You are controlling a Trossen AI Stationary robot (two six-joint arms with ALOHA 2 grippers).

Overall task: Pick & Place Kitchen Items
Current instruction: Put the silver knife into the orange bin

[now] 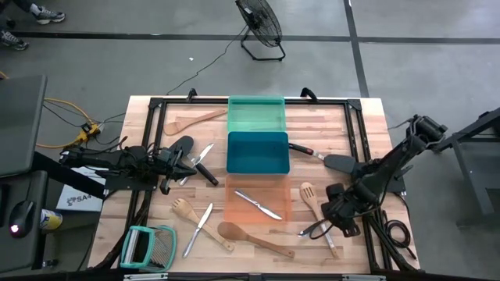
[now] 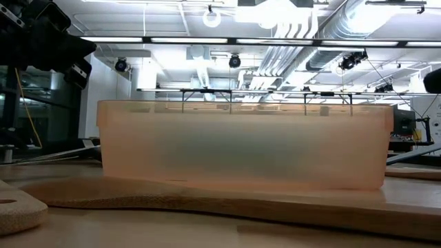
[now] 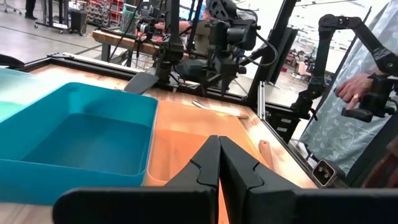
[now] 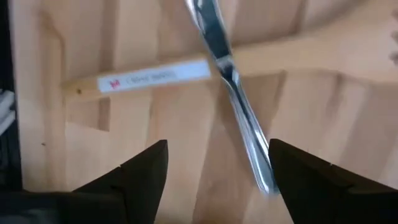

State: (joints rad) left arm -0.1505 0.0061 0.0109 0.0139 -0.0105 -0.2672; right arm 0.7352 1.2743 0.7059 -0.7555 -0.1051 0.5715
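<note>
Where legible, nothing, wooden handle [image 4: 149, 76] label blurred

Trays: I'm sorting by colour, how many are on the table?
3, in a row down the middle: green tray farthest, blue tray in the centre, orange tray nearest.

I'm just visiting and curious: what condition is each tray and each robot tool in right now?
Green tray: empty.
Blue tray: empty.
Orange tray: holds a metal knife.
Left tool: shut, holding nothing.
Right tool: open above a silver knife lying across a wooden handle.
</note>
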